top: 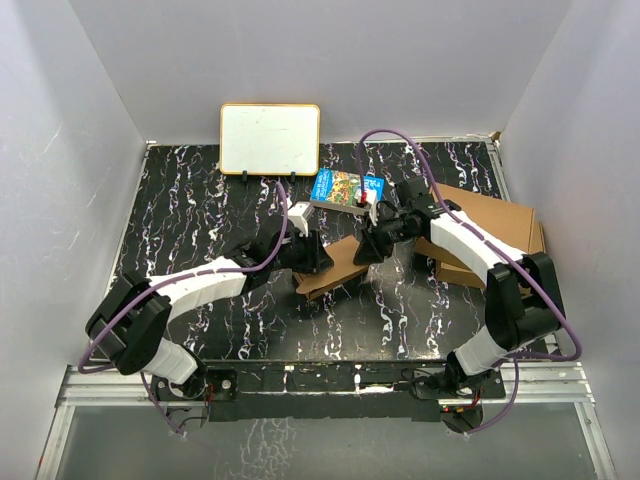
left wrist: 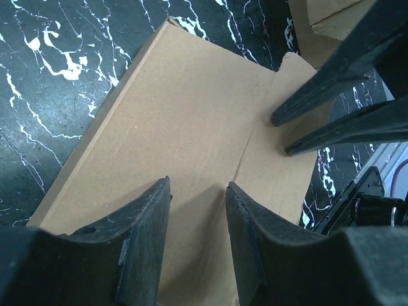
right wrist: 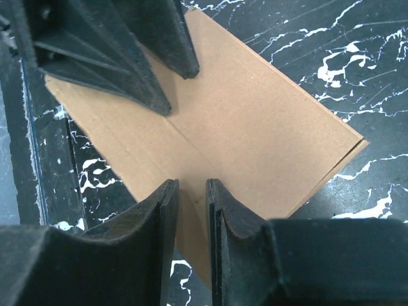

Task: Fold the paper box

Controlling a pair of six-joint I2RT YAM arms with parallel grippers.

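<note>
The flat brown cardboard paper box (top: 332, 268) was judged mid-fold beneath the partly closed left hand (left wrist: 198, 185) and the right hand (right wrist: 191, 183), whose closure could not be told; flap-lifting was required next.

black marbled tabletop (top: 200, 300), plain pale walls (top: 60, 150) on three sides, small whiteboard (top: 270, 138) propped at back, even light

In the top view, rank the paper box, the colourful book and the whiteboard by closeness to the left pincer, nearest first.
1. paper box: mid-table, right at the left pincer, whose tips are over it.
2. colourful book: behind the box, a little to the right.
3. whiteboard: propped at the back wall, left of the book, clearly farthest.
</note>
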